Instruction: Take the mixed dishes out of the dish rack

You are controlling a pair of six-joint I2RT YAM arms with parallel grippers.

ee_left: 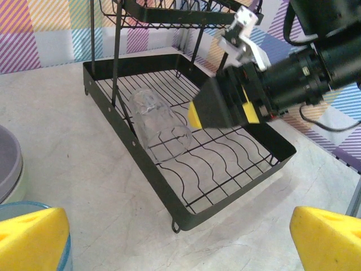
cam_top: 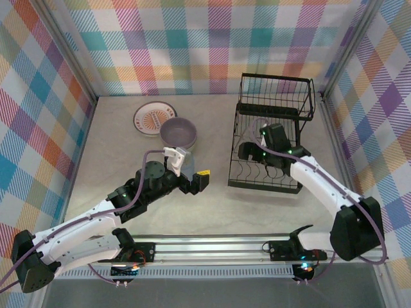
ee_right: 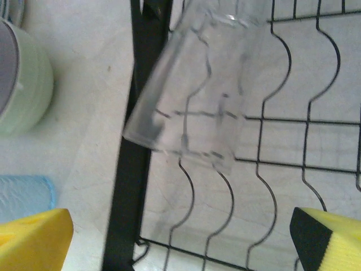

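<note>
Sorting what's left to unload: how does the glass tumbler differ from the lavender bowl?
The glass tumbler lies tipped over on the lower tray of the dish rack; the lavender bowl sits upright outside the rack. The tumbler is clear, the bowl opaque. Both are round, hollow vessels.

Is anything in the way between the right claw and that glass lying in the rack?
Nothing visible. The glass tumbler lies tilted against a side wall of the dish rack, and the open right gripper faces it with only air between.
</note>
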